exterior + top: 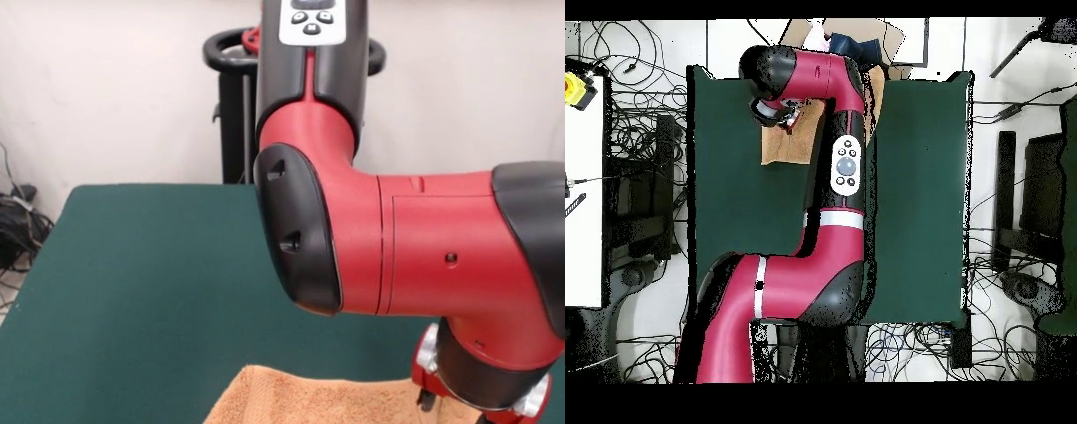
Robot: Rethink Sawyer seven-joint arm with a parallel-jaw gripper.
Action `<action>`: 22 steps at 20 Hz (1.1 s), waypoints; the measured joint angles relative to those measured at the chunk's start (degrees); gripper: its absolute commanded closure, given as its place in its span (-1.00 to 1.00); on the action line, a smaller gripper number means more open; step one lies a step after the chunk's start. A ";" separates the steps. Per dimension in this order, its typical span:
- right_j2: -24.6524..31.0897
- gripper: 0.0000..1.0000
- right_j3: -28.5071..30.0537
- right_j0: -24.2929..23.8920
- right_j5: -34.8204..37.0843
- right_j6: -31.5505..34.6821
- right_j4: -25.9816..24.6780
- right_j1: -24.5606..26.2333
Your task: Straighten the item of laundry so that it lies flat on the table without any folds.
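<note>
The orange-tan towel (787, 146) lies on the green table (725, 200) close to one short edge, partly hidden under the red arm (827, 120). The claw sits over it, but I cannot tell its state.

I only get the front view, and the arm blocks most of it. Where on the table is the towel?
Observer: From overhead, the towel lies near the end of the table farthest from the robot's base.
Operator: Is it flat?
Observer: I cannot tell. The arm crosses over it, and only parts show on both sides.
Operator: Where does the arm end?
Observer: It stretches lengthwise along the table, and its bent end is right above the towel.
</note>
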 measured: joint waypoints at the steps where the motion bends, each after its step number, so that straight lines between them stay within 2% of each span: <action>1: 0.00 -1.00 -0.07 0.00 0.00 0.00 0.00 -0.01; 7: 0.00 -1.00 -0.37 0.00 0.19 0.00 0.15 -0.10; 22: 0.19 -1.00 -0.37 -0.52 15.47 0.00 5.97 -0.11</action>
